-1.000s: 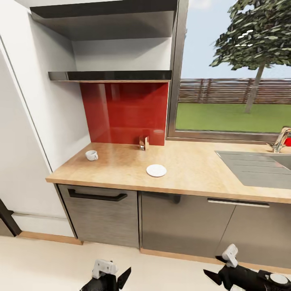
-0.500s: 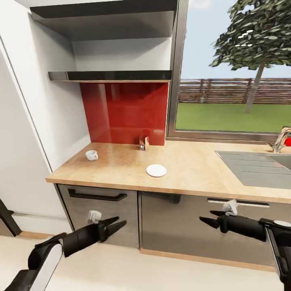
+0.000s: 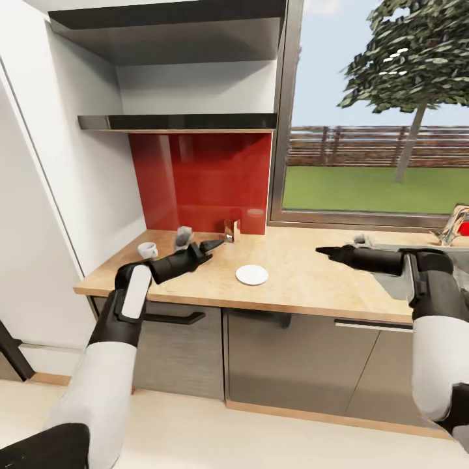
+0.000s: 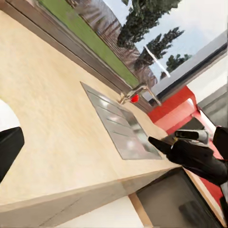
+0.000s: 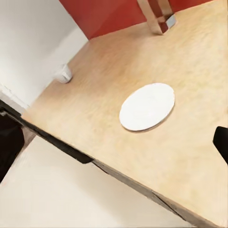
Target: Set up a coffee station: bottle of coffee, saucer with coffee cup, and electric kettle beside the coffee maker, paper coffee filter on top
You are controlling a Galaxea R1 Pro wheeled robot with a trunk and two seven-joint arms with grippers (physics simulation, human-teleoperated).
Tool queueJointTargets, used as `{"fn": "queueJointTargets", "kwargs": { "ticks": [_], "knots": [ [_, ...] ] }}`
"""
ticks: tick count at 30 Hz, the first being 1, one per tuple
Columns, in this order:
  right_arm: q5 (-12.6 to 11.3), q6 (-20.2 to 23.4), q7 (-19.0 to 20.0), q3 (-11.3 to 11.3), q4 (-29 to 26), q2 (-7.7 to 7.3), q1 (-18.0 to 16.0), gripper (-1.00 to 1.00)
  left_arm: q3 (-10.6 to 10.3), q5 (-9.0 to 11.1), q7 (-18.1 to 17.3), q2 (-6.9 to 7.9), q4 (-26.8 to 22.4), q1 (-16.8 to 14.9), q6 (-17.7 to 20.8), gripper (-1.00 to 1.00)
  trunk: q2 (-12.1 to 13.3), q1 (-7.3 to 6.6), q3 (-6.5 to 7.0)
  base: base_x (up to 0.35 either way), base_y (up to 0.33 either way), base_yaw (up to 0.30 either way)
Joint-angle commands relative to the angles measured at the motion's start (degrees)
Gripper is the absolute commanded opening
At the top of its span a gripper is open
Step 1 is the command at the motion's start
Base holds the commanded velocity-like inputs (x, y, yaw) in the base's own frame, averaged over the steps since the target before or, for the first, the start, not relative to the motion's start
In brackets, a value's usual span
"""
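Presently, on the countertop (image 3: 306, 273), a long light-wood worktop with a fine grain and matte finish, over grey cabinet fronts:

- Saucer (image 3: 252, 275): small flat round white plate, lying near the front edge, midway between the left end and the sink. Judged light, rigid, glazed and slippery, chippable; its low rim gives little to pinch, so best taken at the edge, one finger slid beneath.
- Coffee cup (image 3: 148, 250): small white cup with a side handle, upright near the left end by the white wall, well apart from the saucer. Judged light, stiff, fragile; take across the rim or by the body wall, as the handle looks too small for the fingers.
- Small brown holder (image 3: 232, 229): standing at the back edge against the glossy red backsplash (image 3: 202, 182); what it is cannot be made out.
- Stainless sink (image 3: 417, 273) with ribbed drainboard, at the right end; faucet (image 3: 453, 225) behind.
- Left gripper (image 3: 210, 246): black tapered fingers, apparently parted and empty, hovering over the countertop between cup and saucer.
- Right gripper (image 3: 326, 251): dark fingers pointing toward the saucer, above the countertop beside the sink; from the wrist view, spread wide, holding nothing.
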Motion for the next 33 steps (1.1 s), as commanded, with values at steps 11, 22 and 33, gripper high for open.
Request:
{"fn": "queueJointTargets", "kwargs": {
  "ticks": [11, 22, 33],
  "knots": [
    [-3.0, 0.2, -17.1, -1.4, 18.8, 10.18, -8.3, 1.00, 14.9, -0.2, 16.1, -0.46, 12.3, -5.7, -1.2, 1.00, -0.1, 0.00, -0.08, 0.000, 0.000, 0.000],
    [-10.6, 0.0, -25.6, -4.9, 24.5, 10.91, -8.3, 1.00, 15.7, -0.2, 16.7, -0.64, 12.6, -5.7, -1.3, 1.00, -0.1, 0.00, -0.08, 0.088, -0.002, 0.000],
    [-11.1, 0.0, -29.2, -5.4, 24.7, 10.92, -8.3, 1.00, 15.4, -0.2, 16.7, -0.92, 12.8, -5.7, -1.2, 1.00, -0.1, 0.00, -0.08, 0.153, -0.079, 0.000]
  ]
}}
